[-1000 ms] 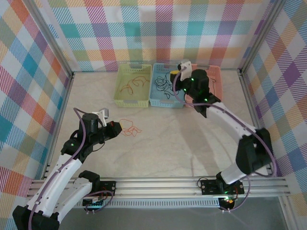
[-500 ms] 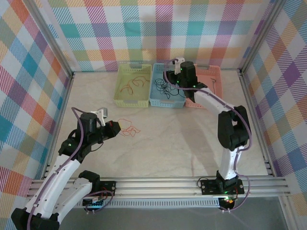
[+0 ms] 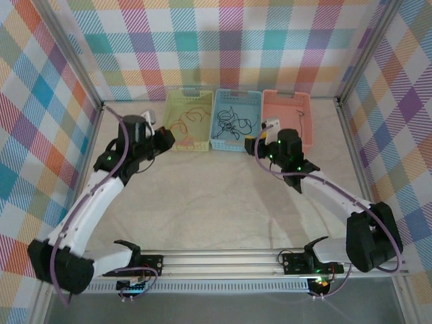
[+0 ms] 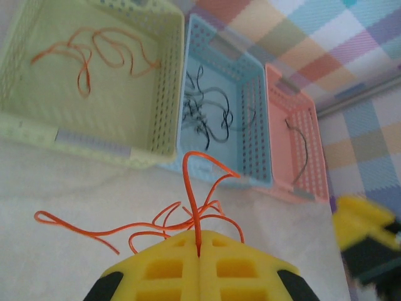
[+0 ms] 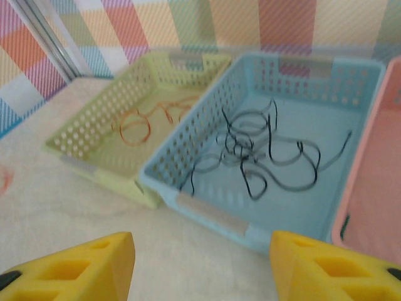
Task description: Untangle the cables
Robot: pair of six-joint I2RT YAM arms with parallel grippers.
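Left gripper [image 3: 164, 138] has carried the orange cables [image 4: 194, 188] up to the green basket [image 3: 196, 144]; right gripper [image 3: 259, 144] withdrew from the blue basket [image 3: 235, 144], opening

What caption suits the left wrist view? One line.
Left gripper shut on orange cables, facing the green basket, blue basket and pink basket.

The left arm [image 3: 94, 202] rises from its base along the left side, bends sharply at the top and turns its wrist to the right, so the left gripper [image 3: 164, 138] points rightward. In the left wrist view its yellow fingers [image 4: 163, 269] are pressed tight together, with an orange cable [image 4: 186, 172] pinched in the seam between them. The right arm [image 3: 331, 196] lies low, reaching from its base away and to the left. The right gripper [image 3: 255, 144] points left, and in the right wrist view its yellow fingers [image 5: 81, 260] stand well apart
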